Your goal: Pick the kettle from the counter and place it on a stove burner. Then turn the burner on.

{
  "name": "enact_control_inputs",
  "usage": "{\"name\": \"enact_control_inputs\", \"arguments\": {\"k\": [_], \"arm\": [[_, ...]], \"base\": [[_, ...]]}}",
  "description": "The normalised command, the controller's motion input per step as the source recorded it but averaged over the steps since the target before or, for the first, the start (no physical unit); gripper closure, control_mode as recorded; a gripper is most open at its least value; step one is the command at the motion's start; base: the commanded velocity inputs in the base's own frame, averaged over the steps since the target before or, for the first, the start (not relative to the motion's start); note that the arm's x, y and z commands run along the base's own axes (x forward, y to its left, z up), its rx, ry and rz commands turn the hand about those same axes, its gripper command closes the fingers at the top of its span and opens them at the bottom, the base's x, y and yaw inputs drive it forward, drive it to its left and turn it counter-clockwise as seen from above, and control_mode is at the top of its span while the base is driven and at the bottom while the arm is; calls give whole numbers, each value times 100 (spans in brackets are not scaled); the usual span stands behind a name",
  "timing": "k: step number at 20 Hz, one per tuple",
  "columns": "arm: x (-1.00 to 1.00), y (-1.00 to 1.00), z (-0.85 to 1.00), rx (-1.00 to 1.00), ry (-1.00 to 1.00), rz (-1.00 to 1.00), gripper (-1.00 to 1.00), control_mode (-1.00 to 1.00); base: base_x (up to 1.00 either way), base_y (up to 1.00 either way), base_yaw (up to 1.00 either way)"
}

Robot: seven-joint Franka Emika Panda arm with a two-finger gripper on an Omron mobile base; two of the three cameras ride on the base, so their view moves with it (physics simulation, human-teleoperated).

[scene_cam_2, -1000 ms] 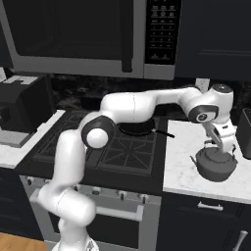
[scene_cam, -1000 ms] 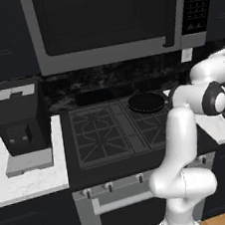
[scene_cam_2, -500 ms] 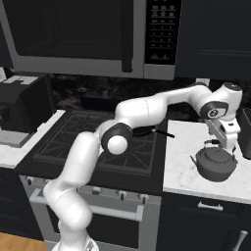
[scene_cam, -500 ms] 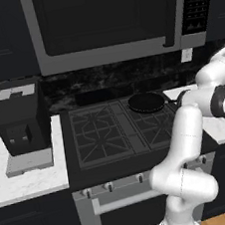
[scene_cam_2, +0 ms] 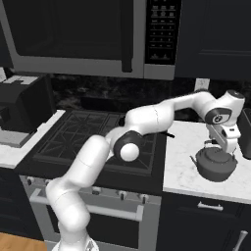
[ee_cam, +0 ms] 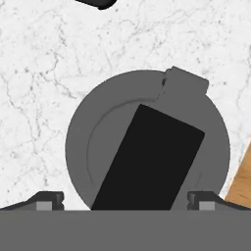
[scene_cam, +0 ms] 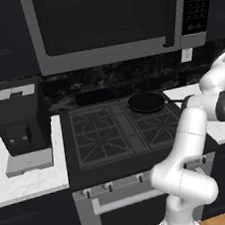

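Note:
The squat grey kettle (scene_cam_2: 215, 165) stands on the white marble counter (scene_cam_2: 184, 162) to the right of the black stove (scene_cam_2: 93, 142). From above, the kettle (ee_cam: 93, 142) shows its round lid crossed by a black handle (ee_cam: 147, 157). My gripper (scene_cam_2: 223, 145) hangs right over it, open, and my gripper (ee_cam: 125, 201) has one fingertip (ee_cam: 49, 198) on each side of the handle, close above the lid and holding nothing. The stove burners (scene_cam: 94, 132) lie under black grates, and silver knobs (scene_cam: 109, 186) line the stove front.
A flat black frying pan (scene_cam: 145, 101) sits on the rear right burner. A black coffee machine (scene_cam: 20, 124) stands on the left counter. A microwave (scene_cam: 112, 19) hangs above the stove. A dark object (scene_cam_2: 245, 132) stands just right of the kettle. The counter edge (ee_cam: 240, 181) is near.
The hand has shifted slightly right and down over the kettle. The kettle has not moved.

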Motion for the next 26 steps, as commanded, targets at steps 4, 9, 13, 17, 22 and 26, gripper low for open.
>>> {"name": "enact_control_inputs", "arguments": {"k": [4,9,13,17,22,26], "arm": [[33,0,-21,0,0,-2,-100,-100],[11,0,-14,0,0,-1,100,-100],[0,0,0,0,0,0,100,-100],[0,0,0,0,0,0,100,-100],[0,0,0,0,0,0,100,-100],[-19,-5,0,1,-4,0,100,-100]], "base": [[0,0,0],[0,0,0],[0,0,0],[0,0,0],[0,0,0],[0,0,0]]}}
